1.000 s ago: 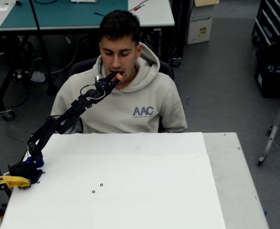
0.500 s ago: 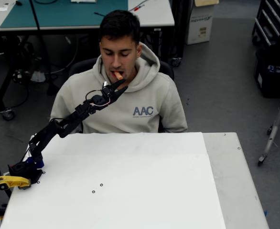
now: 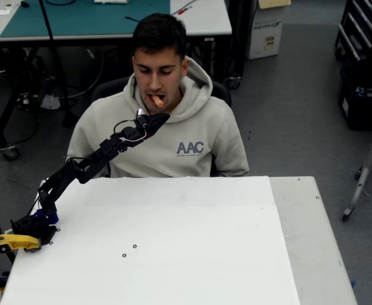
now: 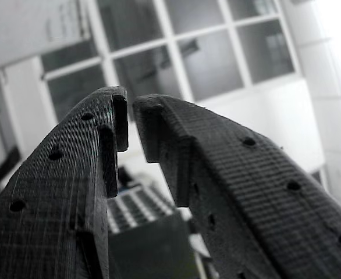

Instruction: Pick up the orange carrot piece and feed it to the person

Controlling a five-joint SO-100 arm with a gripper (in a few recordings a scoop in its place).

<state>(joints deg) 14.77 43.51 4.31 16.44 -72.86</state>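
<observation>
So the gripper (image 3: pixel 158 118) is up off the counter, hanging just below the person's (image 3: pixel 167 127) chin, and it's got nothing in it. In the wrist view the gripper (image 4: pixel 131 119) has its two black fingers nearly together at the tips with a thin sliver of gap, no carrot between them, so I'd call it basically closed and empty. The orange carrot piece (image 3: pixel 156 100) is in the person's mouth, sticking out a bit, just above the gripper tip in the overhead view and apart from it. Its long axis looks diagonal in that view, sloping down to the right, but it's small so I can't be sure. The arm (image 3: pixel 84 166) stretches from its base at the left edge of the counter (image 3: pixel 224 254), partway along it, up and across past the far edge toward the person's chest. Judging from this, the feeding bit is pretty much done: the carrot lies up and away from the gripper, so the sensible next move is backing the arm down toward the counter without bumping the chin.
</observation>
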